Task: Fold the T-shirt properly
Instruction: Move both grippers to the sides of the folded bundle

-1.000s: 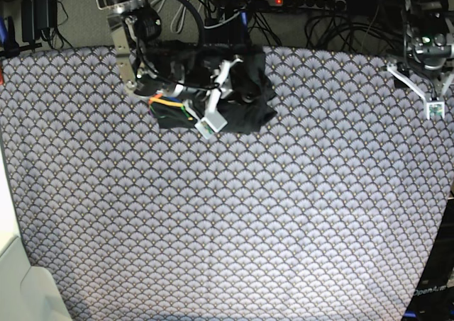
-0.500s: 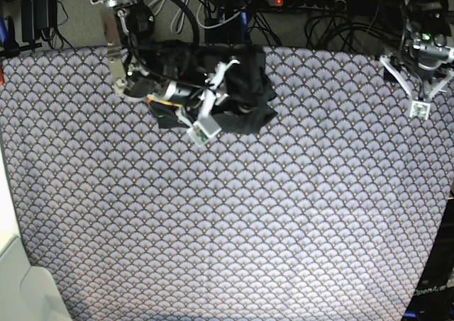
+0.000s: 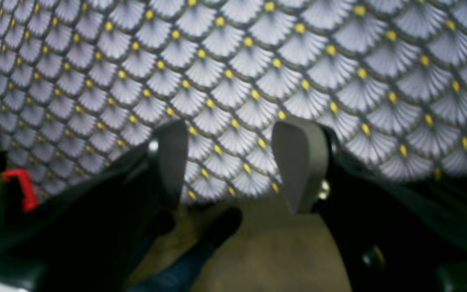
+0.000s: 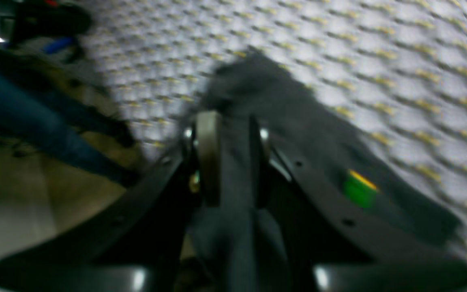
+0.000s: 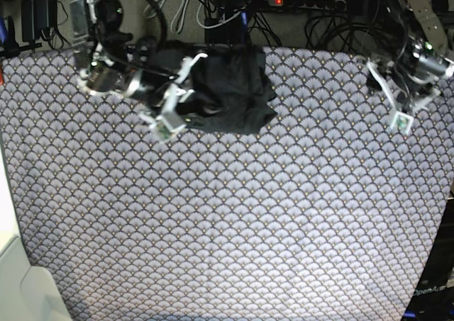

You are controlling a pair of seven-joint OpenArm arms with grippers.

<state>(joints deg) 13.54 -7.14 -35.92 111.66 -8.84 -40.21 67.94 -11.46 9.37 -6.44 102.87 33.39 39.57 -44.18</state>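
Nothing is pinched between the two fingers of the right gripper [image 4: 229, 158], as is seen in the right wrist view, where the dark fabric of the T-shirt lies beyond the narrow gap between the jaws; a small green and yellow patch of the print [image 4: 359, 188] is visible on the fabric beside the gripper. In the base view the T-shirt [image 5: 237, 91] is found as a crumpled dark heap at the far edge of the table, on the scallop-patterned cloth [image 5: 234, 222], and the right gripper [image 5: 174, 101] is placed at its left side. At the other far corner the left gripper [image 5: 397, 98] is held above the patterned cloth, well apart from the shirt. Its grey fingers [image 3: 300, 160] are spread apart and nothing is held between them.
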